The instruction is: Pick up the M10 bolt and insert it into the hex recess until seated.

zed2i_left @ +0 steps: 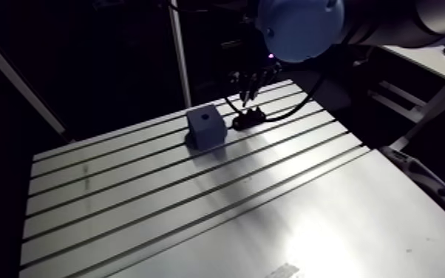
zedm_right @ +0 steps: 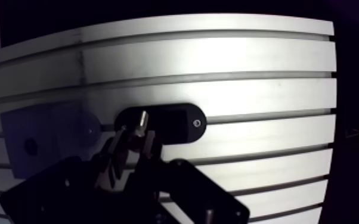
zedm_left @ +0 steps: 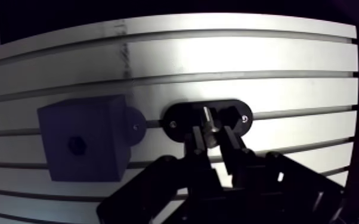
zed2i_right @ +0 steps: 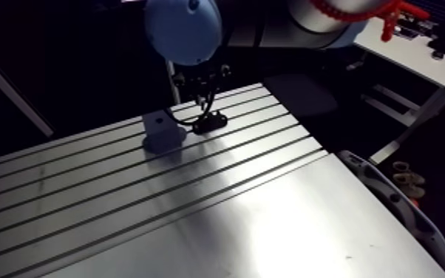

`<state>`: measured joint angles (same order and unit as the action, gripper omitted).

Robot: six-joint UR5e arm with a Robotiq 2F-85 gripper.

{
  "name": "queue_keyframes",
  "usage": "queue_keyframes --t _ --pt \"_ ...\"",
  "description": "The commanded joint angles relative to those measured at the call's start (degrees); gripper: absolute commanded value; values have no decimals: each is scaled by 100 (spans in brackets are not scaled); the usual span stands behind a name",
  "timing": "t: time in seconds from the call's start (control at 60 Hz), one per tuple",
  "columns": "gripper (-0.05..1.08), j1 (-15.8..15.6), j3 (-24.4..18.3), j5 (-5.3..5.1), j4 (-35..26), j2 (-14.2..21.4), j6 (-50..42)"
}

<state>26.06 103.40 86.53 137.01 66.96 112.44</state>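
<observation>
Wrist view: the gripper (zedm_left: 212, 136) has two black metal fingers (zedm_left: 195, 143) set narrow and closed against the sides of a small silvery bolt (zedm_left: 208, 117). The bolt stands upright in the middle of a flat, black, oval holder (zedm_left: 179, 116), which has a small screw (zedm_left: 244, 121) near each rounded end. Just beside the holder sits a matte blue block (zedm_left: 98, 125), cube-like with crisp edges. A small dark hex recess (zedm_left: 74, 145) opens in its top face. Block and holder lie along the same slot of the table (zedm_left: 229, 56), a smooth aluminium surface crossed by long, dark, parallel grooves and lit by a bright glare. Arm view: the gripper hangs over the holder near the table's far edge, with the block next to it
</observation>
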Motion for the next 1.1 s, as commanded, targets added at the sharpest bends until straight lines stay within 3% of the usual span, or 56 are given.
queue_keyframes --t 0.017,0.2,0.417,0.6,0.633,0.65,0.667,0.683,0.7,0.717,0.733,0.75,0.8,0.867,1.1 --pt "90 -11 -124 -9 -165 381 87" --pt "92 -130 -454 -2 -1052 651 132" --pt "93 -279 -925 41 -2133 691 451" --pt "93 -433 -1344 270 -2869 567 895" --pt "93 -564 -1466 439 -3038 494 1106" --pt "93 -564 -1466 439 -3038 494 1106" --pt "93 -611 -1512 551 -3103 452 1236" --pt "93 -611 -1512 551 -3103 452 1236" --pt "93 -663 -1534 650 -3127 416 1368" --pt "93 -663 -1534 650 -3127 416 1368" --pt "93 -723 -1545 740 -3116 396 1507" --pt "93 -723 -1545 740 -3116 396 1507" --pt "93 -832 -1571 869 -3088 376 1780" --pt "94 -855 -1612 904 -3072 319 2029" --pt "95 -1072 -1876 845 -3087 81 2270"
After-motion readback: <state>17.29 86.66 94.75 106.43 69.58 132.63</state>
